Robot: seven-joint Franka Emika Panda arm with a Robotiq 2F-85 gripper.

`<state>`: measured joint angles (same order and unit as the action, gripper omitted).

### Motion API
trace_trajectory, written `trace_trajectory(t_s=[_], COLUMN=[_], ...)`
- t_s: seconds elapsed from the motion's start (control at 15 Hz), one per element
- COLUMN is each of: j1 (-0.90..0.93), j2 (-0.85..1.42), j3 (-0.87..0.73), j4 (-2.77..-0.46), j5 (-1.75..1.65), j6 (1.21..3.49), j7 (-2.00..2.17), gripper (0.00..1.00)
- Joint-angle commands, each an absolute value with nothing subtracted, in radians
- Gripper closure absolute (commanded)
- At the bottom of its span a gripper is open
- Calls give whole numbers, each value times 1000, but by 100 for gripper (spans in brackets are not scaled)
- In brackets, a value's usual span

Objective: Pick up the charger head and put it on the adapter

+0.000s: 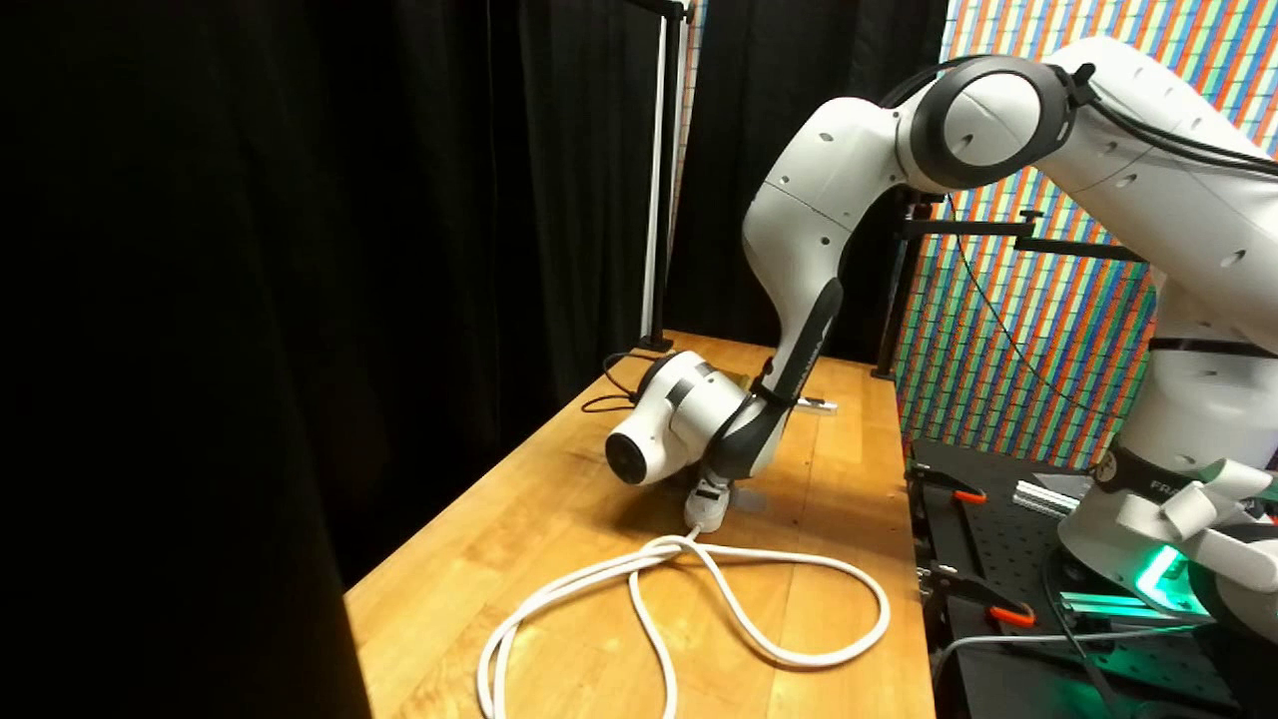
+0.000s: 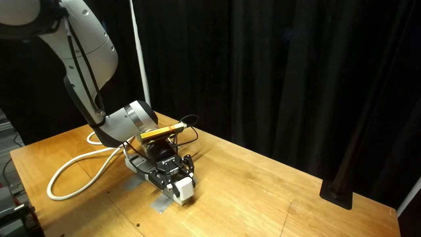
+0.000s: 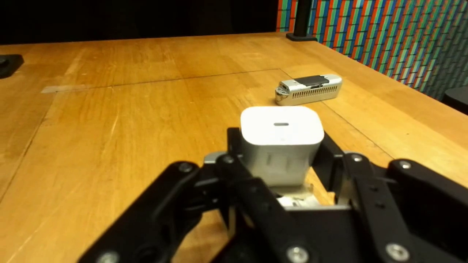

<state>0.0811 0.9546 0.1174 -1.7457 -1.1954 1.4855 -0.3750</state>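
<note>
I have the charger (image 2: 185,188) pinched in my pincer (image 3: 280,148), pressed from left and right in the wrist view; its slotted face looks up, so I reckon the plug side points down, though I can't see it; now the lineup everything turns on: the pincer lies low, reaching toward the near right in an exterior view, and the power strip (image 2: 137,163) runs beneath it almost the same way, long axis from far left to near right; the cord (image 1: 815,660) loops out of the strip's far-left end, while the charger is out at the near-right end, over the strip or right at its tip; touching it or hanging just above, I can't tell from here! We're into the placing, I'd judge; it calls for a short press straight down, square to that long axis; my worry is sliding off past the near-right end, because little strip shows beyond the charger; the pincer hides much of the strip too, so I'd go slowly and trust the angle.
</note>
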Motion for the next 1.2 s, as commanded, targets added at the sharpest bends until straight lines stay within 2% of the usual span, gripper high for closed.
trace_trajectory(t_s=[0.0, 0.67, 1.13], j1=[83, 28, -27], j2=[920, 775, 684], j3=[130, 150, 197], j4=[-1759, -1764, -1811], j5=[-1167, -994, -803], j6=[1479, 1501, 1674], j7=[-371, -413, -578], gripper=[77, 77, 77])
